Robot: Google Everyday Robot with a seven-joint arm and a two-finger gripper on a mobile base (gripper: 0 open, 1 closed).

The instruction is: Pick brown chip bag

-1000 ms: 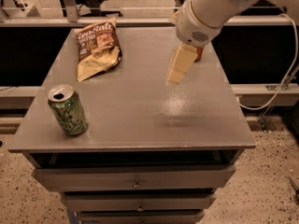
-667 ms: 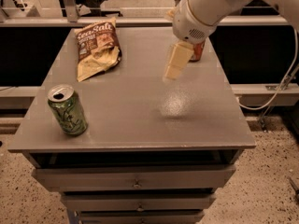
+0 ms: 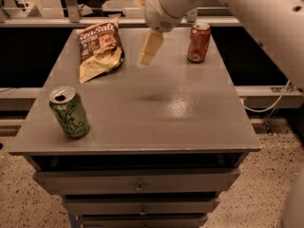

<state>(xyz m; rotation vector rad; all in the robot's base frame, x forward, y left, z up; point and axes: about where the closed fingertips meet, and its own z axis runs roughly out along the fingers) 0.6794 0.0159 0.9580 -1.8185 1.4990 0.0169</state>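
The brown chip bag (image 3: pixel 98 48) lies flat at the far left of the grey table top (image 3: pixel 156 113), dark brown top with "Sea Salt" lettering, tan lower part. My gripper (image 3: pixel 150 48) hangs from the white arm above the far middle of the table. It is to the right of the bag, apart from it, and holds nothing.
A green can (image 3: pixel 70 111) stands upright near the front left. An orange-red can (image 3: pixel 198 42) stands at the far right. Drawers (image 3: pixel 137 182) sit under the table top. A rail runs behind the table.
The gripper has moved left across the far side of the table, toward the chip bag. The orange-red can, hidden behind the arm before, now shows.
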